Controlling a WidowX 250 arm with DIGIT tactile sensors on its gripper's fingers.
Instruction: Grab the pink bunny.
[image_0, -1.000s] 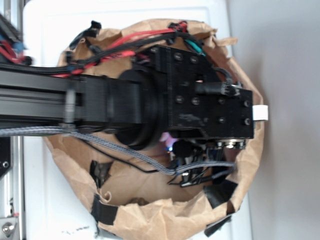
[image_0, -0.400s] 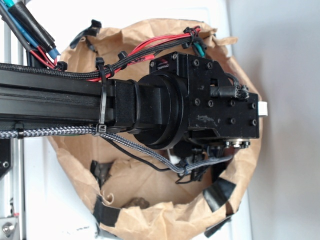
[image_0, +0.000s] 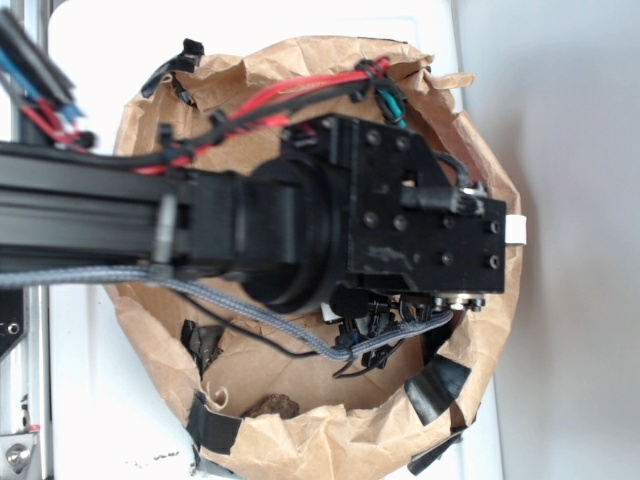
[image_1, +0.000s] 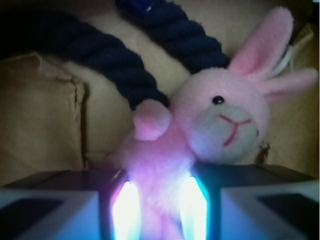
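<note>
Claw (image_1: 159, 210) fingers pinch the bunny (image_1: 200, 135) at its body, seemingly clamped, beside the rope (image_1: 125, 55); next I lift it from the bag (image_0: 300, 430).

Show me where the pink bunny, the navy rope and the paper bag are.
pink bunny (image_1: 220, 117), wrist view, on its face.
navy rope (image_1: 115, 62), wrist view, on the thick twisted strand.
paper bag (image_0: 300, 440), exterior view, on its crumpled near rim.

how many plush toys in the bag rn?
1. The pink bunny sits between the gripper fingers in the wrist view, body against the navy rope. The arm covers most of the paper bag from above, so more may be hidden.
</note>
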